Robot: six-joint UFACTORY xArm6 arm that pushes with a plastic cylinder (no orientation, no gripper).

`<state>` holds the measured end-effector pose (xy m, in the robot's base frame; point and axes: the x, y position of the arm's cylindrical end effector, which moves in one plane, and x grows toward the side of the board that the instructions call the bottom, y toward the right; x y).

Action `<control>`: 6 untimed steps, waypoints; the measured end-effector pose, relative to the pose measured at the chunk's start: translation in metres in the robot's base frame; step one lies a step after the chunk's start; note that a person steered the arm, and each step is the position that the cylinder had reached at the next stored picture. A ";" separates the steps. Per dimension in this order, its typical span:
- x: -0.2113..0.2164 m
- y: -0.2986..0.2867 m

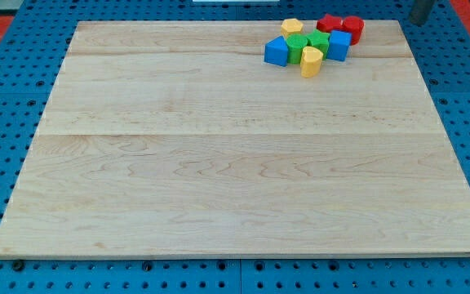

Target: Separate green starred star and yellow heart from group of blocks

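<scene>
Wood board (219, 163), pale and smooth, bare across its whole near part; every block sits in one tight cluster at the view's top right. Nearest piece in that cluster is the yellow heart (311, 61), on the bottom edge of the group, touching the green block (296, 46) above-left of it. Blue block (277, 51) is on the cluster's left, another blue block (339, 45) on its right. Green star (319, 39) is boxed in mid-cluster, neighbours on most sides. Behind: second yellow block (292, 26), shape unclear, and two red blocks (329, 24) (353, 28) at the far right. My tip shows here as a dark shape at the top right corner (421, 10), the lower end of the rod, to the right of the blocks; it carries nothing, having no jaws. Handling guess: small, rigid, light pieces, likely to slide easily on this slick wood and to spin if pushed off-centre. Heart looks easiest: contact its upper side, push toward the view's bottom. Star probably needs the heart cleared first, else neighbours drag along.
</scene>
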<state>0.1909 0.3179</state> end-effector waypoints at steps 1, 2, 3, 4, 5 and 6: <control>0.000 -0.069; 0.000 -0.156; 0.013 -0.162; 0.069 -0.168; 0.097 -0.195; 0.083 -0.198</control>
